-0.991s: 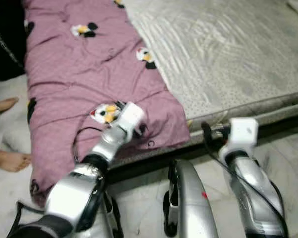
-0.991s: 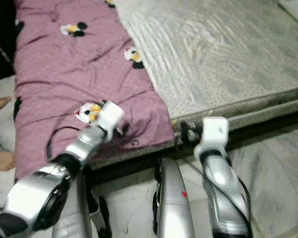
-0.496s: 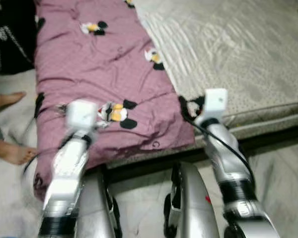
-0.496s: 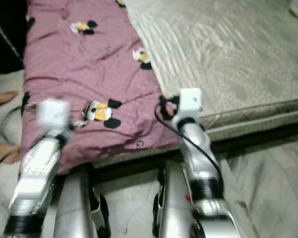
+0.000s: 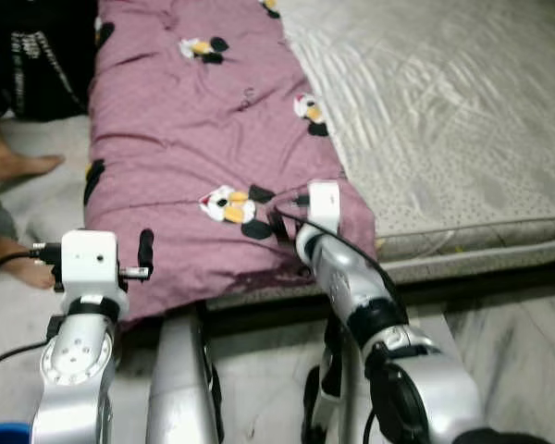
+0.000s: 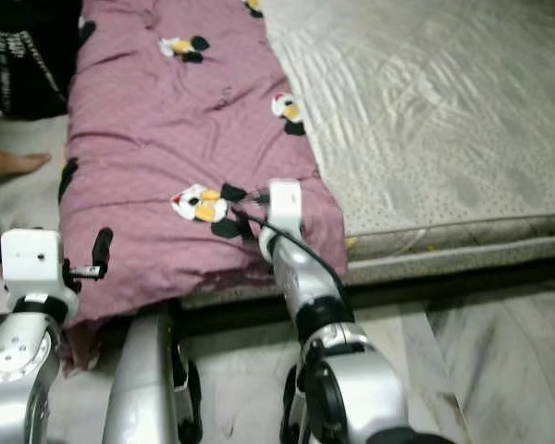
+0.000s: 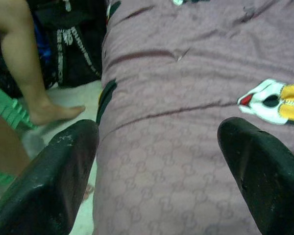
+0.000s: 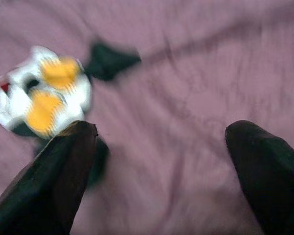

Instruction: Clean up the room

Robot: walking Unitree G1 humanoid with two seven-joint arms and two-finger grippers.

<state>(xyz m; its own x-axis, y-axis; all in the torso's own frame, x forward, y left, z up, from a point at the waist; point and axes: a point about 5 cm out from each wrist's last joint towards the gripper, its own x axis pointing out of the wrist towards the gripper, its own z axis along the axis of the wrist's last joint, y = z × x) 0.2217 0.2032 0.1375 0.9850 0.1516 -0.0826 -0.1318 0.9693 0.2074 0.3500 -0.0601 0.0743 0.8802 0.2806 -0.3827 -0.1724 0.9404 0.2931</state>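
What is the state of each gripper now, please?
Left gripper: open, holding nothing, at the purple blanket's near edge.
Right gripper: open, holding nothing, over the blanket.

the purple blanket (image 5: 185,157) was soft, matt, creased cloth with a faint woven pattern. the mattress cover (image 5: 444,111) looked satiny and quilted. the floor (image 5: 499,342) was glossy marble. the arms (image 5: 351,287) were polished metal.
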